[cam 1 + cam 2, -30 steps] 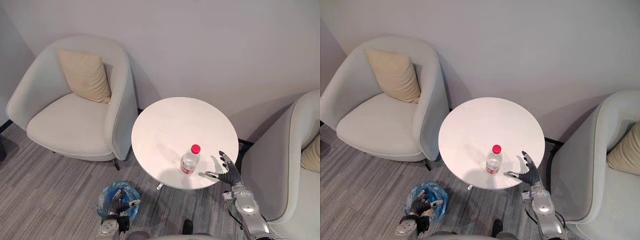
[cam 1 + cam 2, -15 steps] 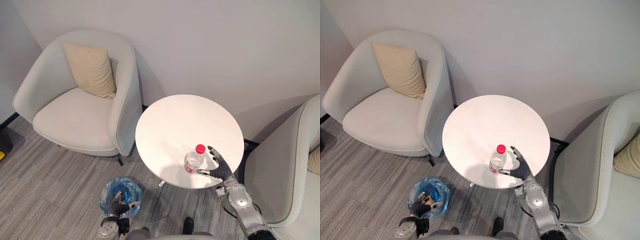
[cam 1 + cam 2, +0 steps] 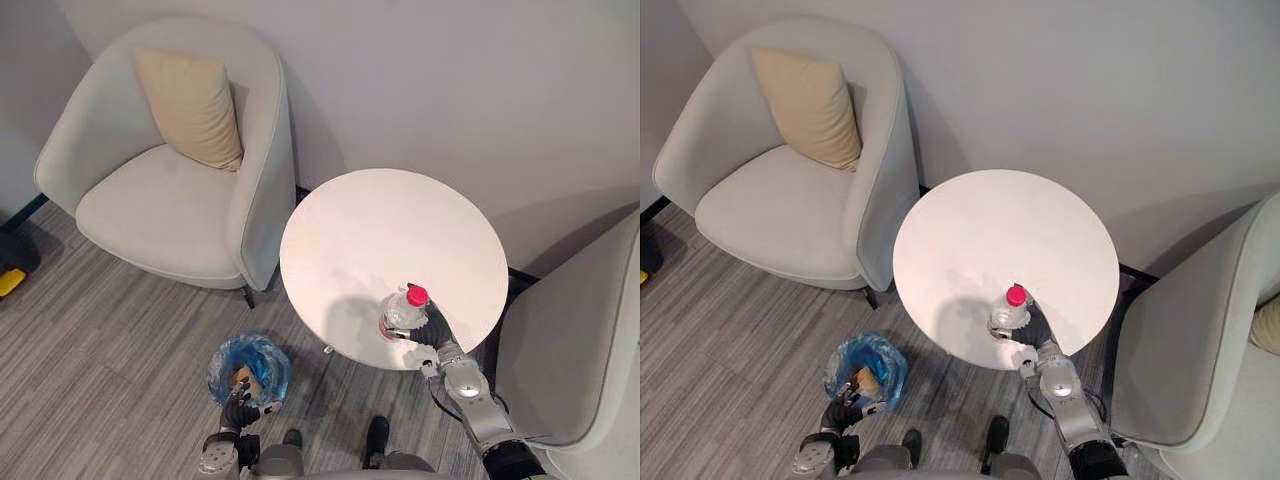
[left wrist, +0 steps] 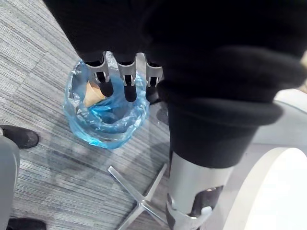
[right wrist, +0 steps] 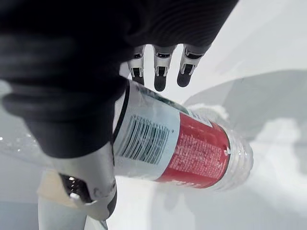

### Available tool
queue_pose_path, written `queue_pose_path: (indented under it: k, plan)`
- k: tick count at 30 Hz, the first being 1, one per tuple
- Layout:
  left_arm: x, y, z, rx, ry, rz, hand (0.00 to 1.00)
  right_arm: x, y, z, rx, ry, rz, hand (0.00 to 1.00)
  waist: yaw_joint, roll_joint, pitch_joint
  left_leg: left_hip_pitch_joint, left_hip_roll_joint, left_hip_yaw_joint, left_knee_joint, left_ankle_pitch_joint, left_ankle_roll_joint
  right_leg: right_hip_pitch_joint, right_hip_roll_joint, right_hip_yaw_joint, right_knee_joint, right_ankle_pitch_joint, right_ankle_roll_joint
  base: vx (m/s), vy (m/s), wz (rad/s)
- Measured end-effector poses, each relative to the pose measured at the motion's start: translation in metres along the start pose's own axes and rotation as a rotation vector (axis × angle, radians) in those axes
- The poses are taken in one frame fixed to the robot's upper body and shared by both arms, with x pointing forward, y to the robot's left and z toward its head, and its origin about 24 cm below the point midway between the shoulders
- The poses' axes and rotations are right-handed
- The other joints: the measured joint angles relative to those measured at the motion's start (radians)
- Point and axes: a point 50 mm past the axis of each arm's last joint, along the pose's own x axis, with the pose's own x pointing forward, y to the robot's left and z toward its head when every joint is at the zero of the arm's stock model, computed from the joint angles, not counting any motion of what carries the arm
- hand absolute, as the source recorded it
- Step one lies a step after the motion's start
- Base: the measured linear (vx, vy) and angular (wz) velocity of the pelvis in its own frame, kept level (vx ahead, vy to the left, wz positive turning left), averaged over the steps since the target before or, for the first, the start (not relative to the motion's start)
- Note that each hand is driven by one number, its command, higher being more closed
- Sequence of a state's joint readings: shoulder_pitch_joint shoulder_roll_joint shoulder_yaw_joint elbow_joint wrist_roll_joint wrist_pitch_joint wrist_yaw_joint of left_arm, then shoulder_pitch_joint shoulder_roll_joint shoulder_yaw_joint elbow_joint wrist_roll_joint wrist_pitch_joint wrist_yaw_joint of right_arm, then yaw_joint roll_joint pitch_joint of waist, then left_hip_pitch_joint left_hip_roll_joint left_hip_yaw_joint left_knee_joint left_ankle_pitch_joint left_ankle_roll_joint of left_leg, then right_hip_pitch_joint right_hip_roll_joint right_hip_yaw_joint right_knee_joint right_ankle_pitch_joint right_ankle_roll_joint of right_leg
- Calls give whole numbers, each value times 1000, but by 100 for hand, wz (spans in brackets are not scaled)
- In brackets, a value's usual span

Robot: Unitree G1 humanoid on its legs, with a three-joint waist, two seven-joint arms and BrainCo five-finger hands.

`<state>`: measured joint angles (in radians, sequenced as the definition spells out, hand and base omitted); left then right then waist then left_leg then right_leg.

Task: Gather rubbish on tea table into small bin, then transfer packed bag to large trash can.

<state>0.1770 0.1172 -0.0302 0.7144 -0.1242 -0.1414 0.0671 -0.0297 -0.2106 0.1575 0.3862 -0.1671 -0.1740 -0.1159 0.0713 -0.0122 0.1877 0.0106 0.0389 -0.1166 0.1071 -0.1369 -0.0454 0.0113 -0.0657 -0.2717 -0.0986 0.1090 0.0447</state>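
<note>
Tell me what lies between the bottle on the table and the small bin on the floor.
Left eye view: only bare tabletop, then grey floor with the table's metal foot, lies between the bottle and the small bin.

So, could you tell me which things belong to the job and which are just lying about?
Job: bottle, tea table, small bin, right robot hand at the bottle, left robot hand by the bin.
Lying about: left armchair, cushion, right armchair.
</note>
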Motion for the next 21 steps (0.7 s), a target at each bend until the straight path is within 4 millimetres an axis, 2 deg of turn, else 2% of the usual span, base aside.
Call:
queue_pose_path:
  k: [3,4,7,12,16,21]
  plan:
    - [0,-2,2,-7,-8,-3,0,6,1,2,9,3,-13,0,3,2,15,-7,-6,-4,5,2,3,-1,-6,-4,0,1,2,-51,13,10]
    - [0,-2,1,-8,-8,-4,0,7,2,3,13,0,-13,100,5,1,18,-13,-8,-5,8,2,4,-2,-8,-6,0,2,2,-63,11,8]
    - [0,-3,2,-8,-9,-6,0,11,4,5,17,1,-6,100,26,2,20,-25,-9,-8,13,2,4,-4,-9,-9,0,2,3,-64,-3,5]
    - [-1,-6,1,-13,-6,-14,0,19,8,12,20,-16,1,100,32,8,24,-36,-9,-18,15,3,3,-15,-8,-18,0,2,3,-18,-10,5]
    - [0,-8,4,-34,-18,-17,0,20,9,13,29,-15,2,100,51,14,32,-36,-9,-19,15,3,3,-15,-8,-21,0,2,3,0,0,0]
    - [0,-8,4,-34,-18,-16,0,23,8,19,30,-33,-2,100,52,13,33,-36,-12,-20,15,3,3,-14,-11,-22,0,2,3,0,1,1]
